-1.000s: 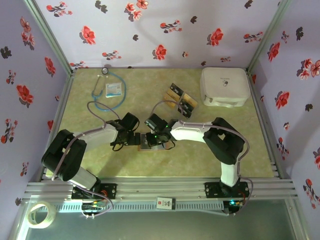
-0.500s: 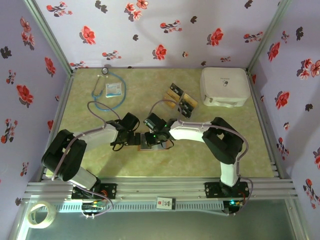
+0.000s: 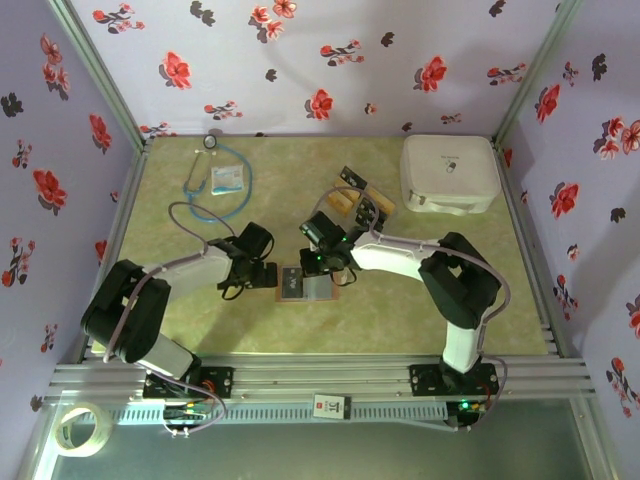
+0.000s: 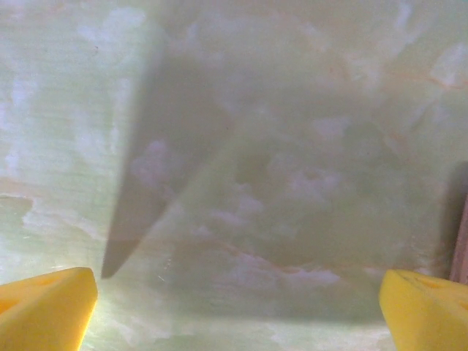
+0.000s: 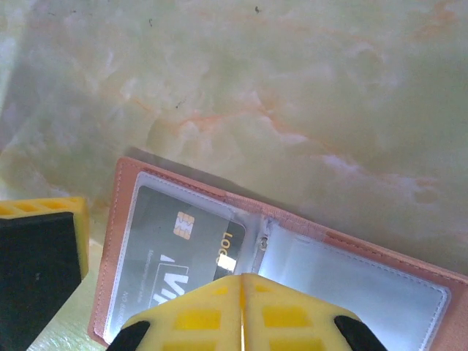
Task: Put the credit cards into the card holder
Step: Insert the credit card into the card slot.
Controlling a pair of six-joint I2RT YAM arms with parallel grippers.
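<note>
Holder [image 3: 318,288]: lies open and flat on the desk [image 3: 200,320], about mid-width and nearer the front edge. The right wrist view shows a reddish-brown rim [image 5: 219,191] and clear sleeves inside.
Dark card [image 5: 164,245]: sits in the holder's left sleeve in the right wrist view, with a chip and pale lettering showing through the plastic. The other sleeve looks pale, and I cannot tell whether it holds anything.
Loose cards [image 3: 378,206]: a small cluster, some tan and some black, lies flat on the desk beyond the holder towards the back right, apart from it.
Right fingers [image 5: 241,285]: pressed together, with nothing visible between them. In the top view [image 3: 323,262] they are at the holder's far edge.
Left fingers [image 4: 238,307]: spread wide and holding nothing, low over bare desk. In the top view [image 3: 268,274] they are just left of the holder, whose brown edge [image 4: 461,245] shows at the right margin of the left wrist view.
Case [image 3: 450,172]: white and closed, at the far right corner of the desk.
Stethoscope [image 3: 245,185]: blue tubing looped at the far left, with a white-blue packet [image 3: 227,180] inside the loop.
Tape roll [image 3: 80,428]: in front of the rail, at the near left.
</note>
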